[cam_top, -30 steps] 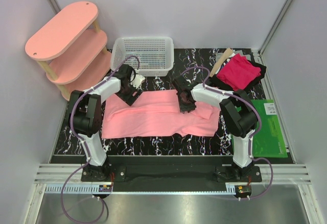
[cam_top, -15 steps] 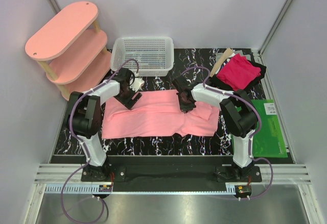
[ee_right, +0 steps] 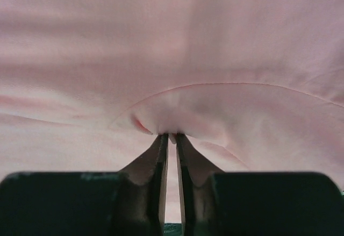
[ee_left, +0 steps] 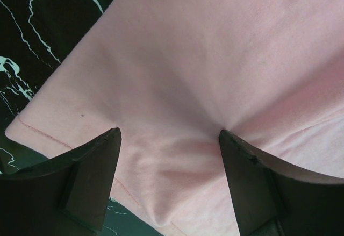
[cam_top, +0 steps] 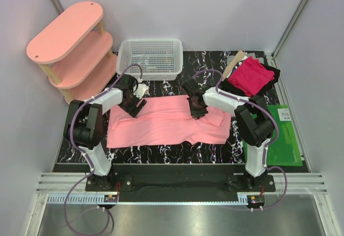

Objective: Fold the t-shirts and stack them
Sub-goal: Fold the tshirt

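Note:
The salmon-pink t-shirt (cam_top: 161, 122) lies spread across the middle of the black marbled table. My left gripper (cam_top: 134, 106) stands open over the shirt's back left corner. In the left wrist view its fingertips (ee_left: 114, 135) rest on the pink cloth (ee_left: 215, 58), with a raised wrinkle between them. My right gripper (cam_top: 196, 107) is midway between the shirt's back and front edges, right of centre. In the right wrist view it (ee_right: 172, 135) is shut on a pinched fold of the pink cloth (ee_right: 172, 42). The magenta-red t-shirt (cam_top: 251, 76) lies folded at the back right.
A white mesh basket (cam_top: 150, 57) stands at the back centre. The pale-pink oval shelf unit (cam_top: 70, 45) is at the back left. A green mat (cam_top: 282, 136) lies at the right edge. Dark cloth (cam_top: 271, 74) lies under the magenta shirt.
My right gripper has closed on a fold of the pink shirt. The left gripper has shifted slightly left and nearer along the shirt's back corner, still open.

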`<state>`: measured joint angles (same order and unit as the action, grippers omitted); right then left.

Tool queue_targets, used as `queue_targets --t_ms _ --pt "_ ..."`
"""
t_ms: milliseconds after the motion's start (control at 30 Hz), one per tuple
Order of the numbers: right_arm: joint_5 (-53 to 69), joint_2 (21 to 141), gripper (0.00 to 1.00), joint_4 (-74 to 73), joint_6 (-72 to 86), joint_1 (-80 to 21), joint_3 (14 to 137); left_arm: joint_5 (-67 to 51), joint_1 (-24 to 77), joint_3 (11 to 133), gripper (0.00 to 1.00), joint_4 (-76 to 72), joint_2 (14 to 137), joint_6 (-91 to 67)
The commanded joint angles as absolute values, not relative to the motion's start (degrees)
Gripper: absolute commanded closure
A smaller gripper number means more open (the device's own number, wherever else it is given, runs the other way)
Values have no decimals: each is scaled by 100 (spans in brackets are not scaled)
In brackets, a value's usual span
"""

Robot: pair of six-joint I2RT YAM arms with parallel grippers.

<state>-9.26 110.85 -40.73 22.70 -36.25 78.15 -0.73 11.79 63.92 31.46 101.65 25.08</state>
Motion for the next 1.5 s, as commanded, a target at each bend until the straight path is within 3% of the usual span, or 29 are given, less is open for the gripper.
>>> queue_targets --t_ms 0,233,433,800,1467 --pt "-923 10933 82 -4192 2188 -3577 8007 -141 1037 6232 22 2997 9923 2663" --pt "-897 11065 83 -4184 2232 -3577 8033 -211 896 6328 22 2988 9976 2672" --pt "-826 11101 92 -4175 2259 -3577 8016 -308 896 6495 21 3102 9976 2619" --pt "-703 10969 98 -4175 2303 -3577 7989 -413 861 6943 21 3287 10124 2531" --pt "-466 9994 100 -4921 2224 -3577 8323 -202 853 7207 22 3516 10784 2479"
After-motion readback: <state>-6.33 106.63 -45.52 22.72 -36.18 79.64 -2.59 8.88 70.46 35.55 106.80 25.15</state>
